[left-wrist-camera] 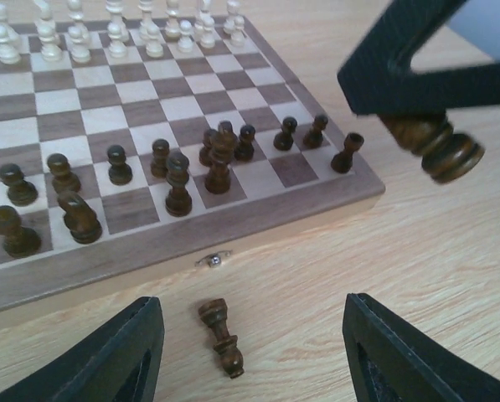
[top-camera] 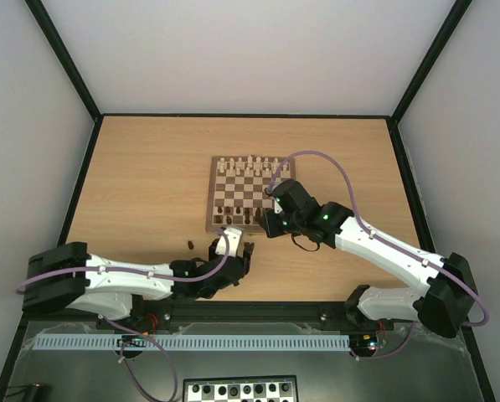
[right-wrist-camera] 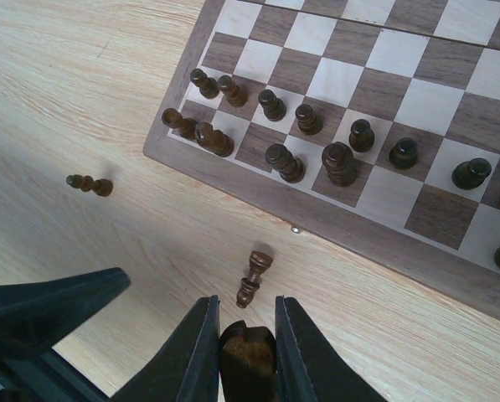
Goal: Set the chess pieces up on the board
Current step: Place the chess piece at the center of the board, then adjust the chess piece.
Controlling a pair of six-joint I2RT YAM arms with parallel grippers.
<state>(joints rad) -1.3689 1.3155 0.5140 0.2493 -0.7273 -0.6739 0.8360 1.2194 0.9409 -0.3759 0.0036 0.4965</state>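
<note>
In the left wrist view, the left tool (left-wrist-camera: 251, 314) gapes wide at the bottom of the frame. A toppled chessman (left-wrist-camera: 222, 337) lies on the surface (left-wrist-camera: 451, 276) between its fingers, just below the board (left-wrist-camera: 149, 251). The right tool (right-wrist-camera: 246, 306), bottom centre of its own view, pinches a dark chessman (right-wrist-camera: 248, 356). Other dark chess pieces (left-wrist-camera: 178, 180) stand along the board's lower edge.

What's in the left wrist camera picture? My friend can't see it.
A dark fallen chessman lies on the table between the fingers of the open left gripper, just off the board. At upper right, the right gripper holds a second chessman.
</note>
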